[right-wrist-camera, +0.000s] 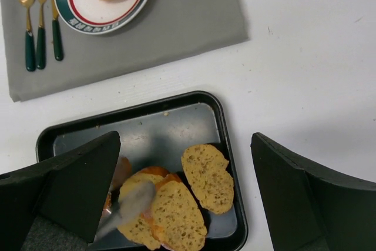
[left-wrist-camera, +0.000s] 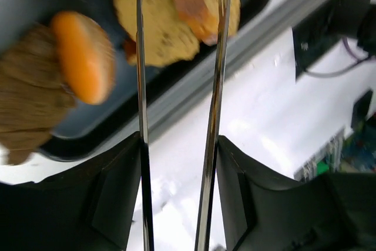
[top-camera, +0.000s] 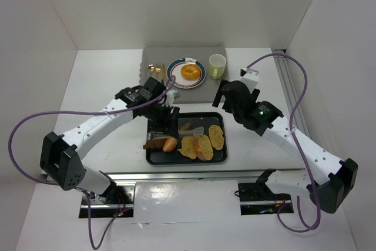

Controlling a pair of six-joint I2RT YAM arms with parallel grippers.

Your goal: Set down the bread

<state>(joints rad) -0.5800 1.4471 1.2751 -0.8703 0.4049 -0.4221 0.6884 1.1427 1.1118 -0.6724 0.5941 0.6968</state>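
A black tray [top-camera: 200,119] holds several flat speckled bread slices [top-camera: 202,145], an orange roll [top-camera: 170,144] and a brown loaf piece [top-camera: 154,143]. My left gripper [top-camera: 161,119] hangs over the tray's left half, part open, holding metal tongs [left-wrist-camera: 141,86]. The two blades stand apart and reach over the slices [left-wrist-camera: 158,33]. Their tips run out of the left wrist view. In the right wrist view a blurred tong tip [right-wrist-camera: 126,204] lies over the slices [right-wrist-camera: 208,177]. My right gripper [top-camera: 226,95] is open and empty above the tray's far right corner.
Behind the tray lies a grey placemat [top-camera: 205,89] with a plate [top-camera: 176,80] carrying a round orange bun, gold cutlery [top-camera: 155,70] and a pale cup [top-camera: 217,66]. White walls close in the table on three sides. A metal rail [top-camera: 176,176] runs along the near edge.
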